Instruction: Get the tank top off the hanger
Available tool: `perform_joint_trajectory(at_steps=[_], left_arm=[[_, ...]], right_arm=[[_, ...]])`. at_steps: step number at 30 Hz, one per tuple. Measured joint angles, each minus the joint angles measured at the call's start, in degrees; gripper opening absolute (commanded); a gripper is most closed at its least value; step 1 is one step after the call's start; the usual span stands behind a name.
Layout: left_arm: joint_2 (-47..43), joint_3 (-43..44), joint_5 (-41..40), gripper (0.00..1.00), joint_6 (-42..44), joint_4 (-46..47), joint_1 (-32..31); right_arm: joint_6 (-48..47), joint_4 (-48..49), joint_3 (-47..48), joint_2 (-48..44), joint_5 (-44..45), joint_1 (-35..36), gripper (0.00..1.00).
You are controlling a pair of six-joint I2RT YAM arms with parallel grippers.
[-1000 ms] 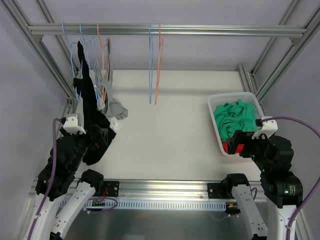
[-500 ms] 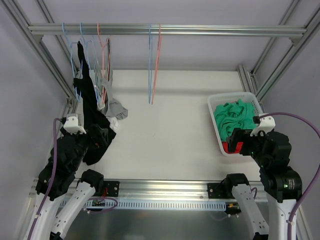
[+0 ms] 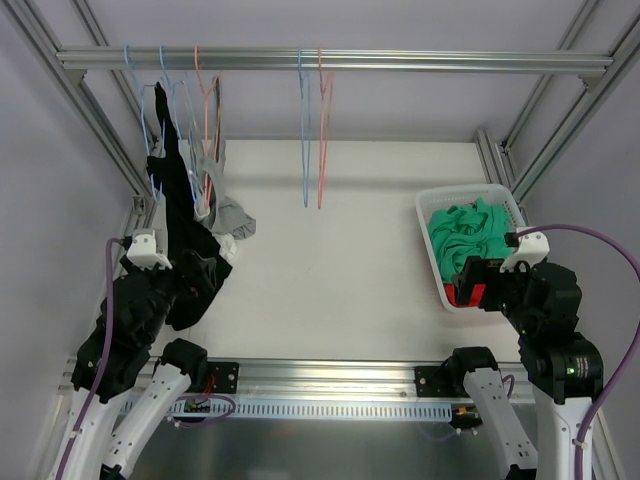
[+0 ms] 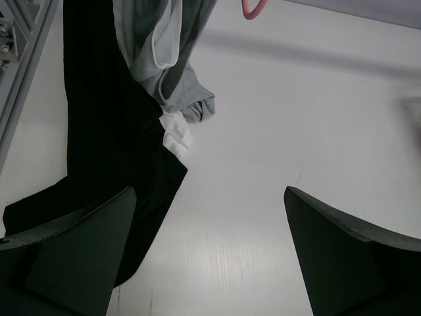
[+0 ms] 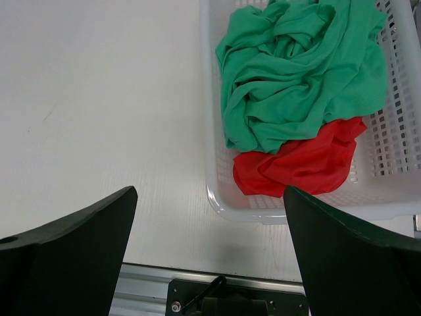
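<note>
A black tank top (image 3: 178, 215) hangs from a light blue hanger (image 3: 150, 120) at the rail's left end; its hem trails on the table. It also shows in the left wrist view (image 4: 105, 125). A grey tank top (image 3: 222, 208) hangs beside it on a pink hanger (image 3: 207, 110); it also shows in the left wrist view (image 4: 174, 59). My left gripper (image 4: 210, 263) is open and empty, raised by the black top's hem. My right gripper (image 5: 210, 257) is open and empty, over the table by the basket's near left corner.
A white basket (image 3: 428, 215) at the right holds a green garment (image 3: 468, 238) and a red one (image 5: 302, 164). Two bare hangers, blue (image 3: 303, 130) and pink (image 3: 322, 130), hang mid-rail. Metal frame posts stand on both sides, with the rail (image 3: 400, 60) across the back.
The two bare hangers at mid-rail have swung slightly to the right. My right arm has shifted a little; my left arm has not moved.
</note>
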Motion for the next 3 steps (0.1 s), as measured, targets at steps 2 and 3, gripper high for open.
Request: perform_joint_trajectory(at_steps=[2,3], left_arm=[[-0.1,0.0,0.0,0.99,0.0,0.0,0.0],[-0.2,0.0,0.0,0.99,0.0,0.0,0.0]], right_arm=[[0.0,0.0,0.0,0.1,0.0,0.1,1.0],[0.0,0.0,0.0,0.2,0.0,0.1,0.99]])
